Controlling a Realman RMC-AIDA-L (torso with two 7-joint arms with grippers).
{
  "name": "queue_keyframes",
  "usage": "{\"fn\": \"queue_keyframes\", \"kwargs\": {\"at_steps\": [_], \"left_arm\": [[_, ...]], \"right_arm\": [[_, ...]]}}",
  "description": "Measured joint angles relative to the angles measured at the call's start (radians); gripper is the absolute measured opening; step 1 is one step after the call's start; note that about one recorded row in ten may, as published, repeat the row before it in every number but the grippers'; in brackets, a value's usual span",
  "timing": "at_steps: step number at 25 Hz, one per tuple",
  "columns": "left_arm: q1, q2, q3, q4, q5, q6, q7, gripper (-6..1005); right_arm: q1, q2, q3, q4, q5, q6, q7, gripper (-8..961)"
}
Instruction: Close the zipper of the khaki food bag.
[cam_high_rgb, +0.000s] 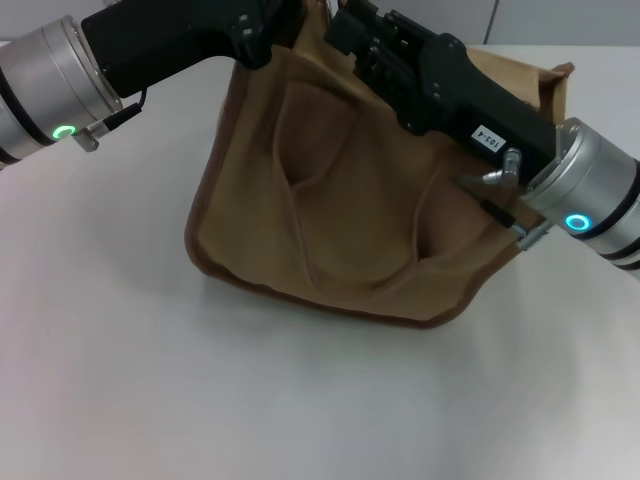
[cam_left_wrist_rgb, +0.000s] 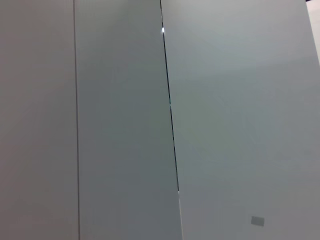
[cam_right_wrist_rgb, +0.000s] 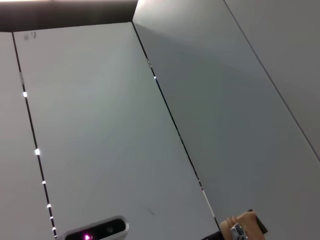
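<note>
At the top edge of the khaki food bag (cam_high_rgb: 340, 220), both my arms had converged. Item: bag, standing on the white table (cam_high_rgb: 120, 380), its two flat handles on the near face, brown piping along the base. Item: left gripper (cam_high_rgb: 262, 30), at the bag's upper left corner, apparently there to steady the cloth; finger opening could not be told. Item: right gripper (cam_high_rgb: 350, 35), reaching across the bag's top from the right, probably to work the slider; its opening likewise could not be told. Item: zipper (cam_right_wrist_rgb: 239, 231), only a silver metal piece on tan fabric seen by the right wrist camera; whether it was grasped, unclear. Closure judged unconfirmed.
</note>
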Motion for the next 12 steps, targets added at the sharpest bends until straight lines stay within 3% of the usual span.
{"fn": "queue_keyframes", "kwargs": {"at_steps": [12], "left_arm": [[-0.003, 0.000, 0.000, -0.006, 0.000, 0.000, 0.008, 28]], "right_arm": [[0.029, 0.000, -0.012, -0.001, -0.003, 0.049, 0.076, 299]]}}
